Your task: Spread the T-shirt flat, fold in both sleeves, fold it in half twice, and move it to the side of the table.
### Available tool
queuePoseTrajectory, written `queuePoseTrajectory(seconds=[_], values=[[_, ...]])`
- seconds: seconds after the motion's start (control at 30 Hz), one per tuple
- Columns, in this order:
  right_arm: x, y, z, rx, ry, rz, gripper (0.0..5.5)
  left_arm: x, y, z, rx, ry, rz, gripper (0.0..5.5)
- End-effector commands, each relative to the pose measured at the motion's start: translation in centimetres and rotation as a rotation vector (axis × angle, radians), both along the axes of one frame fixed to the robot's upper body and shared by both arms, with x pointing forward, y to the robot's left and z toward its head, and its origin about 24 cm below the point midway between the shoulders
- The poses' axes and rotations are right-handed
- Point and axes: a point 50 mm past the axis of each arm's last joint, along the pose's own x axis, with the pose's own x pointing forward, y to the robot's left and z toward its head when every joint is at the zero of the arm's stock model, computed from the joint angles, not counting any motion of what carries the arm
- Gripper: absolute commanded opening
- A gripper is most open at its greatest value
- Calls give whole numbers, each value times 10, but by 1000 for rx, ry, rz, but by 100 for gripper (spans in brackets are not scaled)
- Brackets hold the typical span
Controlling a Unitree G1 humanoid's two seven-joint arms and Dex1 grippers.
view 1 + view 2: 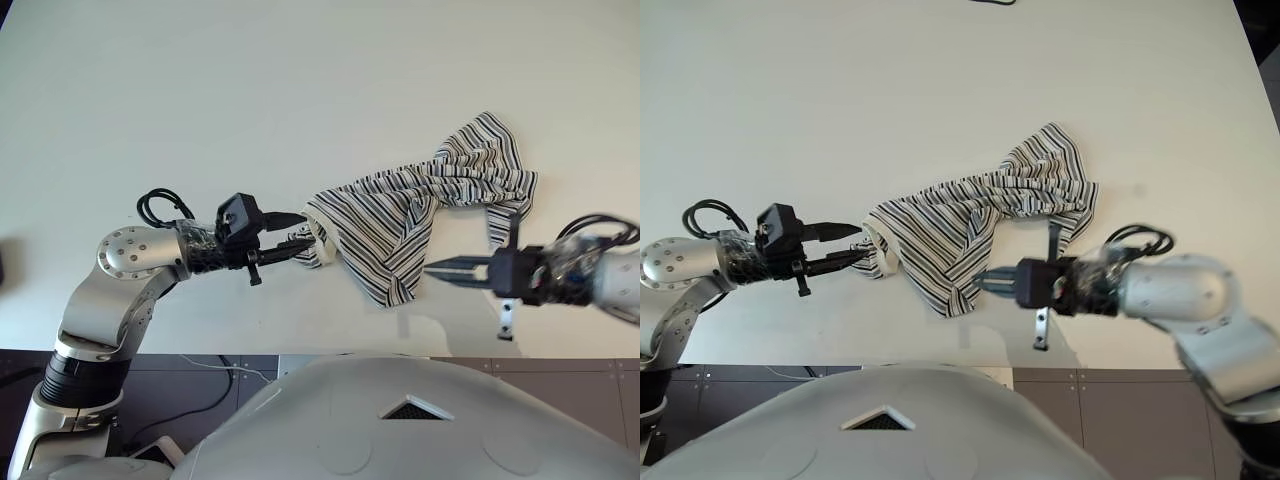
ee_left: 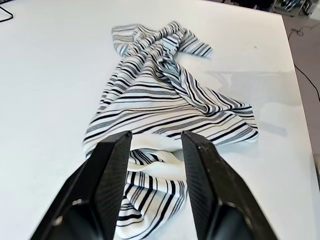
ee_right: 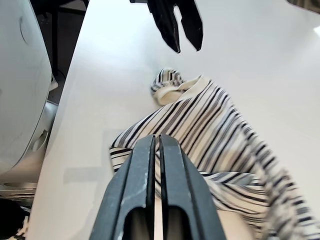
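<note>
While the striped T-shirt [image 1: 385, 220] lies crumpled, the left gripper [image 1: 303, 230] gapes and the right gripper [image 1: 432, 268] is pressed closed.

T-shirt [image 1: 420, 205]: black-and-white stripes, bunched into a long crumpled heap on the table, nowhere near flat yet. It runs from the cream collar end on the left to a rumpled bit far right.
Table [image 1: 250, 80]: plain white top. The shirt sits right of centre, toward the near edge.
Left gripper [image 1: 305, 229]: 2 fingers spread apart, tips right at the collar end of the shirt.
Right gripper [image 1: 445, 268]: fingers pressed together, pointing left, tip just beside the shirt's near lower edge. Can't tell if it's actually touching.
Cable [image 1: 143, 208]: black loop at the left arm's wrist, part of its own wiring.
</note>
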Motion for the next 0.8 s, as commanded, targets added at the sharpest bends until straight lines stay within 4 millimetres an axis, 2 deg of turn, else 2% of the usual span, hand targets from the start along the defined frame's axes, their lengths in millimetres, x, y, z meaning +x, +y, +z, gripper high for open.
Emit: queuePoseTrajectory(seconds=[0.03,0.1,0.3,0.57,0.8], values=[[-21,16,-20,-19,-74,-9,85,9,9,4,61,-28,-35,184],[-26,22,-31,-66,-146,9,106,13,10,5,78,-38,-52,184],[-39,28,-65,-209,-280,43,106,18,10,4,131,-65,-125,184],[-41,30,-83,-265,-281,-34,106,21,12,1,186,-93,-182,184],[-46,21,-93,-340,-295,-36,106,22,12,-1,221,-110,-196,184]])
